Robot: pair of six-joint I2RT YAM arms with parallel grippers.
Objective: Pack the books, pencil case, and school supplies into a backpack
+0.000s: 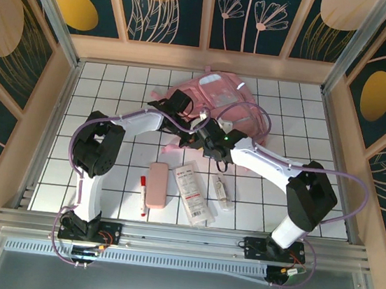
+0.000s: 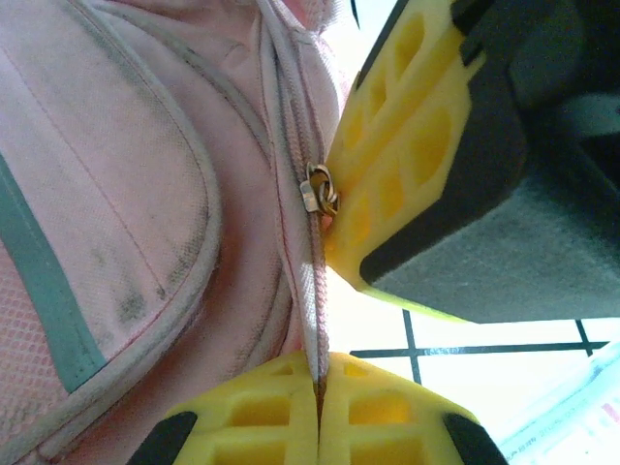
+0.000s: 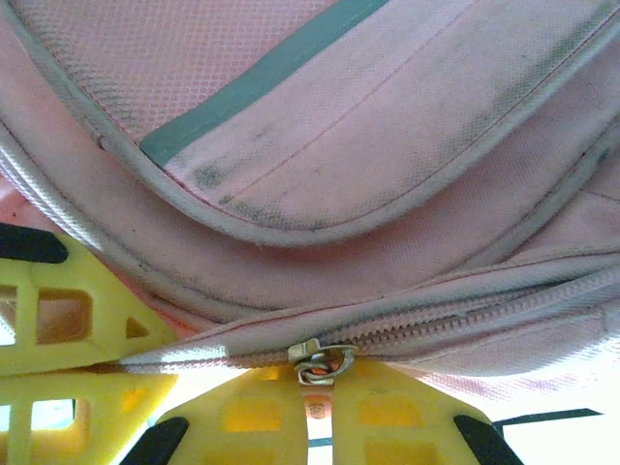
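Backpack (image 1: pixel 220 95) lay at the far middle of the counter (image 1: pixel 115 86). Left jaws were clamped tight on its zipper seam (image 2: pixel 312 310), and right jaws pinched the metal zipper pull (image 3: pixel 320 363) just beside them. Marker (image 1: pixel 143 193), pencil case (image 1: pixel 158 184), white packet (image 1: pixel 194 194) and clear tube (image 1: pixel 222 192) lay in a row nearer the arms.

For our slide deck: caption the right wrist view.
Right fingers pinch the zipper pull of the backpack; left fingers hold its seam.
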